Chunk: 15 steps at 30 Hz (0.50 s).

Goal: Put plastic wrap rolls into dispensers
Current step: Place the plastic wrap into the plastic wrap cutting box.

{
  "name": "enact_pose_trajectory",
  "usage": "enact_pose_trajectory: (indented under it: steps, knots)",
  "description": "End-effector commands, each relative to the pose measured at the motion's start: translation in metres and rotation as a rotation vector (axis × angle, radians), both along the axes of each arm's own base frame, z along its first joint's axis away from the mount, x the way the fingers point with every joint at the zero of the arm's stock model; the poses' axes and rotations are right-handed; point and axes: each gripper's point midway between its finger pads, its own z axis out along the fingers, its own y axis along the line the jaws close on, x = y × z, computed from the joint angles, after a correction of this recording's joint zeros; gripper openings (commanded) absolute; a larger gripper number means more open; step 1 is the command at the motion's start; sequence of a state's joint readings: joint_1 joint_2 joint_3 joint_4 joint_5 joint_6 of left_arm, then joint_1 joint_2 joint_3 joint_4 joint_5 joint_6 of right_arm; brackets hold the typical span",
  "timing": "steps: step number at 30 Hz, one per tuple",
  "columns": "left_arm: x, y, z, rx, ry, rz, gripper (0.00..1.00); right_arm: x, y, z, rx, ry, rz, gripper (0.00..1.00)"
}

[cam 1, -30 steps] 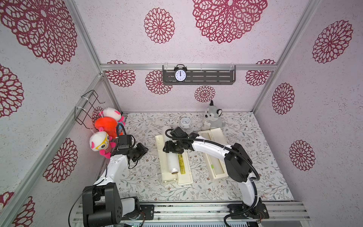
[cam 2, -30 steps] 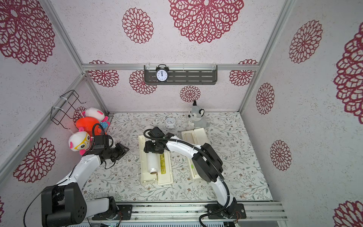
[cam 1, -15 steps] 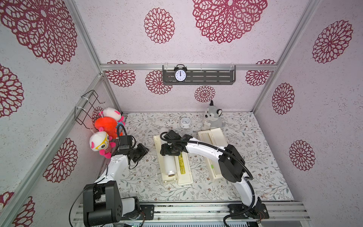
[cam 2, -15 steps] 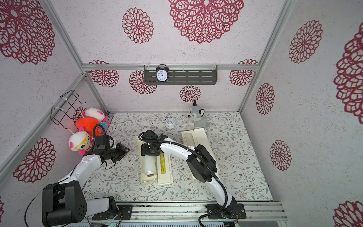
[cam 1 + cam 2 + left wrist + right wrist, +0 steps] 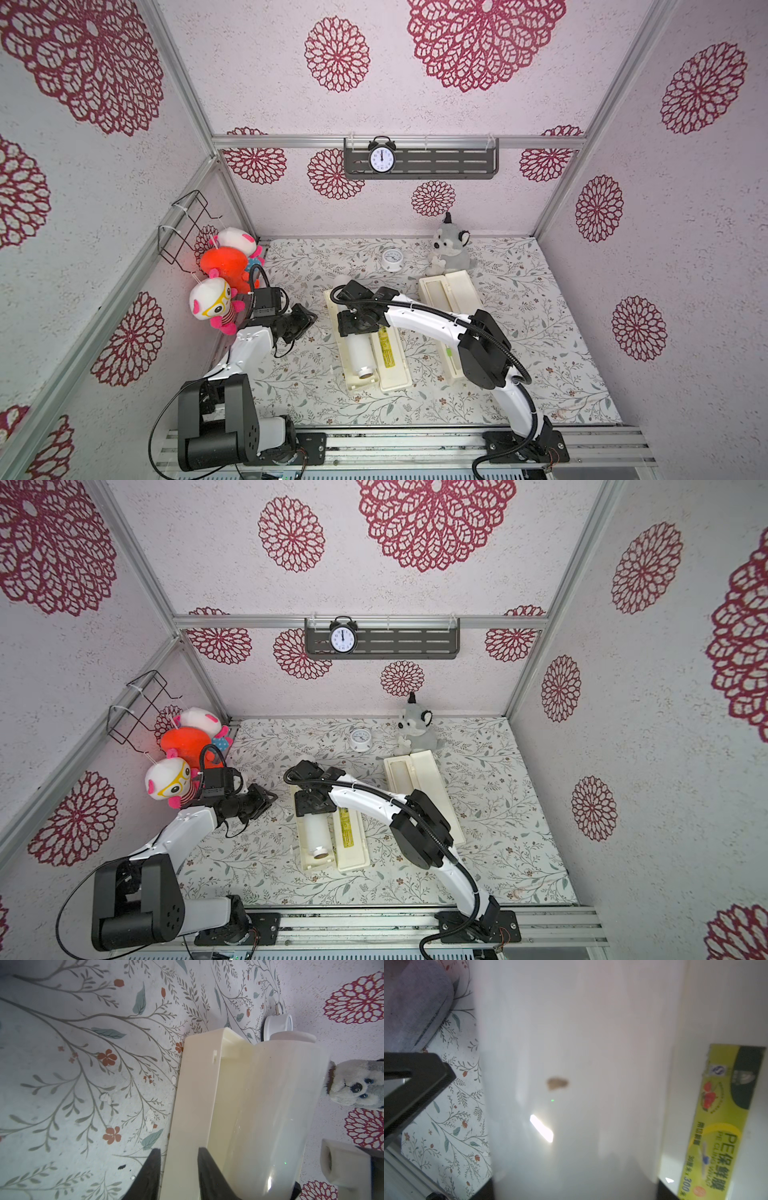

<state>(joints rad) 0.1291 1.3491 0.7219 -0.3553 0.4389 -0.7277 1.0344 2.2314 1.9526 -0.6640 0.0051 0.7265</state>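
The right gripper (image 5: 356, 323) sat clamped across a plastic wrap roll (image 5: 359, 353), its black fingers (image 5: 663, 1190) on either side of the white cylinder in the right wrist view. That roll lay lengthwise in the tray of an open dispenser (image 5: 353, 380) near the middle of the floral surface (image 5: 540, 332), its hollow core facing the robot's base. The dispenser's lid (image 5: 390, 357), with the yellow-green label, lay flat just beside the roll.

The left gripper (image 5: 305, 318) hung over bare surface to that dispenser's left, apart from it; its jaws stood slightly apart with nothing between them, as the left wrist view showed.

A second dispenser (image 5: 446, 291) lay open farther right, partly hidden under the right arm. Behind it sat a grey plush toy (image 5: 451, 249), and a small white clock (image 5: 392, 259) stood nearby.
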Motion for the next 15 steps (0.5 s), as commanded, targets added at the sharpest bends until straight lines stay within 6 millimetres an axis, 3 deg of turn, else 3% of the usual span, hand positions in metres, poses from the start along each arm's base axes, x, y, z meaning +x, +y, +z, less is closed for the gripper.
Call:
enact_pose_trajectory:
  steps: [1, 15]
  knots:
    - [0.006, -0.002, -0.001, -0.013, -0.02, -0.001, 0.34, 0.007, 0.015, 0.051, 0.081, -0.111, 0.019, 0.53]
    - [0.008, -0.006, -0.008, -0.023, -0.011, -0.004, 0.34, -0.008, 0.02, 0.042, 0.065, -0.102, 0.05, 0.7]
